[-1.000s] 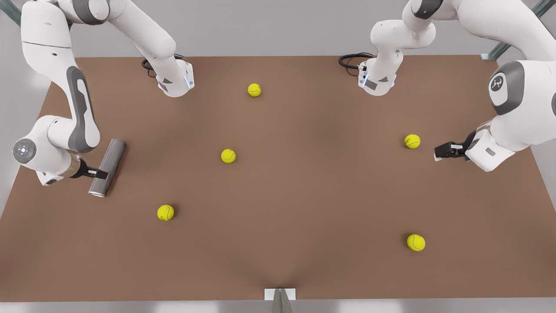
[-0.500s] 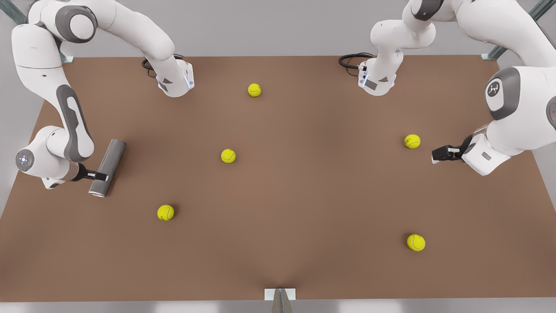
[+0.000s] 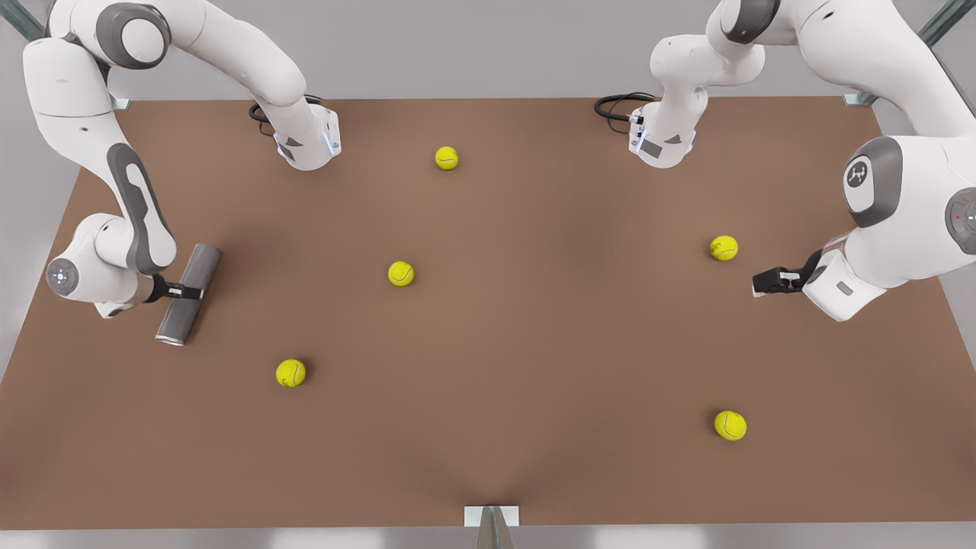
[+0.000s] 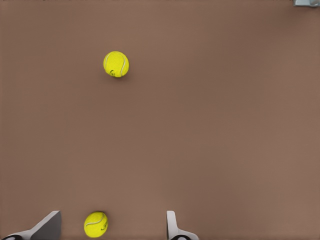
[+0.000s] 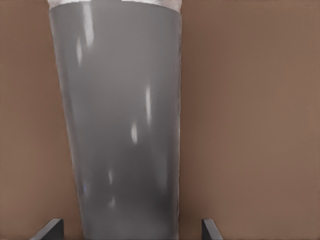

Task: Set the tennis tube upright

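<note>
1. Tennis tube [image 3: 189,293] lies flat on the brown bench [image 3: 534,343] at the front view's left, with the right claw [image 3: 183,290] over its middle, fingers spread to either side of it.
2. That arm bends low, wrist level with the bench.
3. Its body is smooth, dark grey and glossy, a cylinder with a paler metallic rim [image 5: 115,3].
4. Left claw [image 3: 765,280] hangs spread near a fuzzy yellow-green ball [image 3: 723,248].
</note>
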